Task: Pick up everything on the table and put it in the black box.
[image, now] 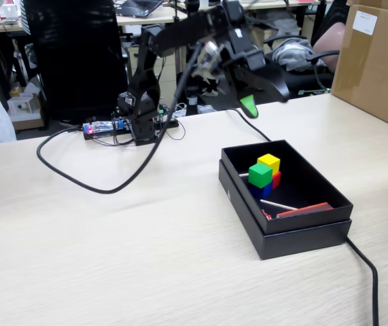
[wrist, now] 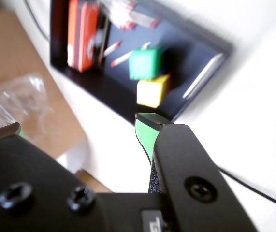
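Cable [image: 95,182] loops across table [image: 112,258], brown carton [image: 377,61] at far right; black box [image: 285,234] holds green cube [image: 259,174] atop blue [image: 258,191], yellow cube [image: 270,161] atop red [image: 276,179]; gripper [wrist: 79,128] above, fingers spread, empty.

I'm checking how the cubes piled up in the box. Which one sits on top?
The green cube: it rests on the blue one, with the yellow cube just behind it.

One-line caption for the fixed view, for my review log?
End effector raised, empty, above the black box, where the green cube rests on the blue beside yellow and red.
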Controlling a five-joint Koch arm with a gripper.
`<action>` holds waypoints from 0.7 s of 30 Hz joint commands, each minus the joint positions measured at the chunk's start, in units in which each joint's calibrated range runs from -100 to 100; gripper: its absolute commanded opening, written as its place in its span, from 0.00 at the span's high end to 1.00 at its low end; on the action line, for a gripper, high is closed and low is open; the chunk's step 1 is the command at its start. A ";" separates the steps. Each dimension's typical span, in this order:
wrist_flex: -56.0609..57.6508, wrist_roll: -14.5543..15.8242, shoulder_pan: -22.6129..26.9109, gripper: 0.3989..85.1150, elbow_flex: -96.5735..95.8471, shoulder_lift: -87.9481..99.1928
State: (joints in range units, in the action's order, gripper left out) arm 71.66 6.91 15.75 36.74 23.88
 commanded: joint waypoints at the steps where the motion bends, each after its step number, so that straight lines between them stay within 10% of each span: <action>1: -0.34 -1.66 -3.17 0.45 -3.83 20.01; 21: -34.12 -6.35 -14.46 0.41 -82.98 75.08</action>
State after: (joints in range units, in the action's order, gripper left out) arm 44.25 0.85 1.10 -45.05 93.92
